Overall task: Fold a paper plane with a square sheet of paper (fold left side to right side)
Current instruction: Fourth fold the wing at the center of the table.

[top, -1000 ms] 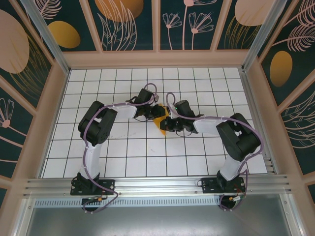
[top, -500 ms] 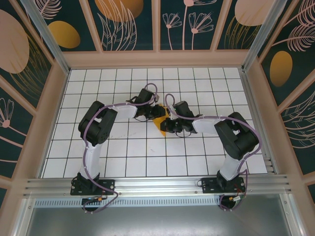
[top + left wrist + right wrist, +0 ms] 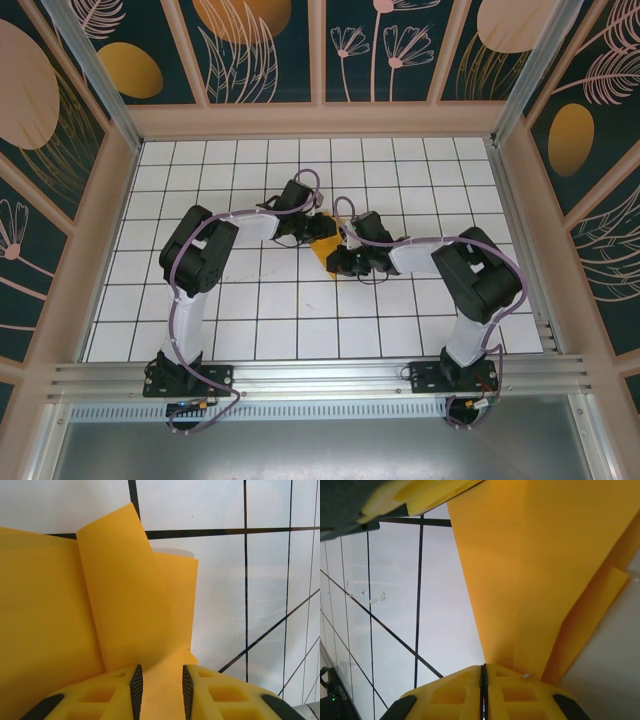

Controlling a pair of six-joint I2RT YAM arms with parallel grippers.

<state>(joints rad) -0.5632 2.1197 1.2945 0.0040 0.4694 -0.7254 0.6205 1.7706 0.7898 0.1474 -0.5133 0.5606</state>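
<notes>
Lowering the right gripper slightly, probably sharpening the crease.
Keeps right gripper (image 3: 484, 672) pinched on the square sheet of paper (image 3: 530, 570) at its tips; left gripper (image 3: 160, 677) slightly open, sheet between its jaws.

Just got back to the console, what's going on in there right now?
Both arms meet at the middle of the table over the orange-yellow sheet of paper, which is partly folded, with one flap standing up. The left pincer has its jaws partly apart, with paper lying in the gap. The right pincer is closed and appears to pinch the sheet's narrow end. It is not yet a finished plane.
</notes>
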